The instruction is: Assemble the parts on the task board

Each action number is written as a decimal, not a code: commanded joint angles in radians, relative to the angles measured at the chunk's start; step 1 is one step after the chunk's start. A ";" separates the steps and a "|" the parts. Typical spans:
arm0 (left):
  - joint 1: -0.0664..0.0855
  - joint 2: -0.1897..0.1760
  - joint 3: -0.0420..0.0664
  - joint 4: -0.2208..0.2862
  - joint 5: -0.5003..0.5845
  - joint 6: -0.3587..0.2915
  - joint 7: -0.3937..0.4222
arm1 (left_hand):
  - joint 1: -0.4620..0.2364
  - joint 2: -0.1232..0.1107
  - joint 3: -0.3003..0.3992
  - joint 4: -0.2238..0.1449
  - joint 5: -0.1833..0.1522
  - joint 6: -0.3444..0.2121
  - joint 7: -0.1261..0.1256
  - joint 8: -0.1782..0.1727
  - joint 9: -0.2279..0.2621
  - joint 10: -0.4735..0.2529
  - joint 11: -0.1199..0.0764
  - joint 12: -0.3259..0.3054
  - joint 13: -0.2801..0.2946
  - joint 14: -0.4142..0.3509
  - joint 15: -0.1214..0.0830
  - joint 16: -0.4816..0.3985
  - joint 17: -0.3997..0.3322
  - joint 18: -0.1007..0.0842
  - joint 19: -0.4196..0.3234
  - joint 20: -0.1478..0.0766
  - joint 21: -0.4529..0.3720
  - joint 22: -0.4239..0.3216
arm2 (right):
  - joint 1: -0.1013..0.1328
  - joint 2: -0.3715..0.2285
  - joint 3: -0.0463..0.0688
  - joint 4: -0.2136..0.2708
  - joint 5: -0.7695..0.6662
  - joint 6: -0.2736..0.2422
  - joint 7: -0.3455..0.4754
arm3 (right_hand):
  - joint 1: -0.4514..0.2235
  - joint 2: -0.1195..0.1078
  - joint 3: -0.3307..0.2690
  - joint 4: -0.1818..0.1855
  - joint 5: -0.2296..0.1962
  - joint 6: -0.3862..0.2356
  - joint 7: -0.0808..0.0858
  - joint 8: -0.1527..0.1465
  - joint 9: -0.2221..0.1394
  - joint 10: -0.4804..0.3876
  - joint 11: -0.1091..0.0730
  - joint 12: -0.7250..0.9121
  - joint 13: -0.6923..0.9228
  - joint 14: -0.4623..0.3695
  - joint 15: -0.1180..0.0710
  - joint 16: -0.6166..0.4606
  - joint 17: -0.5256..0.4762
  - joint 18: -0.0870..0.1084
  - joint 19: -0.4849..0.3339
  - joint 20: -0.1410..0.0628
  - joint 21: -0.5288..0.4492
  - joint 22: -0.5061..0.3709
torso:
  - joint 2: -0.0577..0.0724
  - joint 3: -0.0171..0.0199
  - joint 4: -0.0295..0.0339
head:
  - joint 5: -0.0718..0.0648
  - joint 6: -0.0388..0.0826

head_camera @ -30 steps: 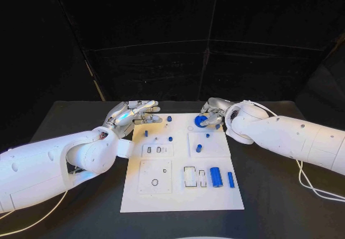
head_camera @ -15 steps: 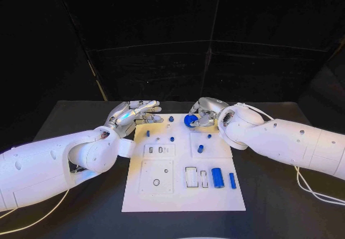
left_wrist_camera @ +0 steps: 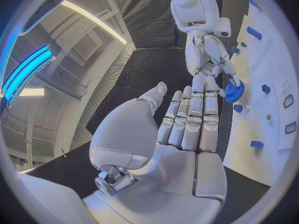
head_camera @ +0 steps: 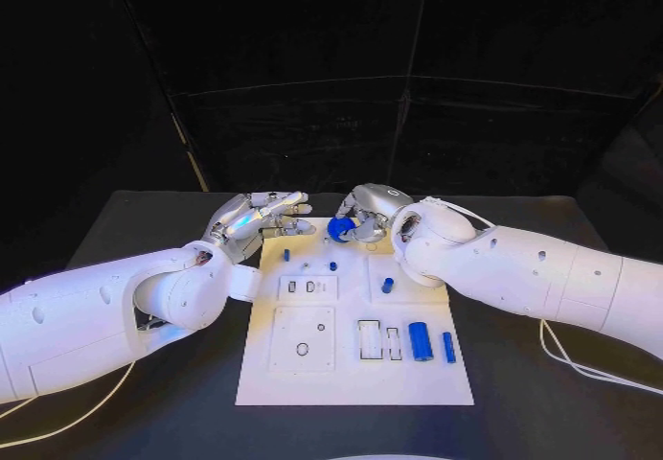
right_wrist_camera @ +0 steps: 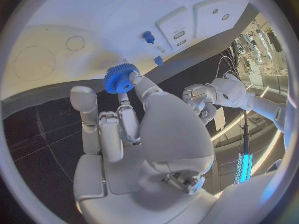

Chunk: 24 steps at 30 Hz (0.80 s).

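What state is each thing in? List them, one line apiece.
Small blue toothed gear: held up by the right hand's fingertips, above the board's far end.
Silver right hand: pinching the gear.
Silver left hand: holds nothing, fingers straight, at the board's far left corner.
White task board: flat on the table.
Large blue cylinder: lying on the board.

Head camera looks down at the task board (head_camera: 353,335); both close wrist cameras share its far end.
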 commanded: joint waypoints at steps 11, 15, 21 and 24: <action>0.003 0.004 0.000 -0.002 -0.007 0.013 0.004 | -0.006 -0.003 0.001 0.006 0.003 0.006 -0.002 -0.003 -0.001 0.006 -0.002 -0.005 0.000 0.007 0.000 0.001 0.001 0.005 0.009 0.000 -0.005 -0.002 | -0.002 0.068 0.001 -0.062 -0.018 0.020 0.037 | -0.011 0.002 0.009 0.002 -0.006 0.011 -0.004 0.000 0.001 0.006 0.001 0.004 0.005 0.088 -0.007 0.006 0.184 -0.005 0.002 -0.003 0.005 -0.001 | -0.001 0.0008 -0.0024 | 0.006 -0.009; 0.003 0.005 0.000 -0.002 -0.007 0.014 0.004 | -0.006 -0.003 0.001 0.006 0.003 0.006 -0.002 -0.003 -0.001 0.006 -0.002 -0.005 0.000 0.007 0.000 0.001 0.001 0.005 0.009 0.000 -0.005 -0.002 | -0.004 0.080 0.001 -0.075 -0.018 0.031 0.038 | -0.012 0.002 0.010 0.002 -0.006 0.010 -0.004 0.000 0.001 0.006 0.001 0.004 0.005 0.088 -0.007 0.006 0.185 -0.005 0.002 -0.003 0.005 -0.001 | -0.001 0.0011 -0.0021 | 0.009 -0.012; 0.003 0.007 0.001 -0.004 -0.007 0.014 0.004 | -0.006 -0.003 0.001 0.006 0.003 0.006 -0.002 -0.003 -0.001 0.006 -0.002 -0.005 0.000 0.007 0.000 0.001 0.001 0.005 0.009 0.000 -0.005 -0.002 | -0.008 0.099 0.001 -0.098 -0.018 0.049 0.042 | -0.013 0.002 0.012 0.002 -0.007 0.009 -0.004 -0.001 0.000 0.005 0.001 0.003 0.004 0.088 -0.007 0.006 0.184 -0.005 0.001 -0.003 0.004 -0.003 | -0.001 0.0029 -0.0044 | 0.010 -0.013; 0.003 0.008 0.001 -0.005 -0.007 0.014 0.004 | -0.006 -0.003 0.001 0.006 0.003 0.006 -0.002 -0.003 -0.001 0.006 -0.002 -0.005 0.000 0.007 0.000 0.001 0.001 0.005 0.009 0.000 -0.005 -0.002 | -0.010 0.106 0.001 -0.108 -0.018 0.061 0.041 | -0.016 0.000 0.014 0.002 -0.009 0.007 -0.003 -0.003 -0.001 0.004 0.002 0.002 0.003 0.088 -0.006 0.006 0.184 -0.005 0.000 -0.003 0.003 -0.005 | -0.001 0.0023 -0.0032 | 0.008 -0.014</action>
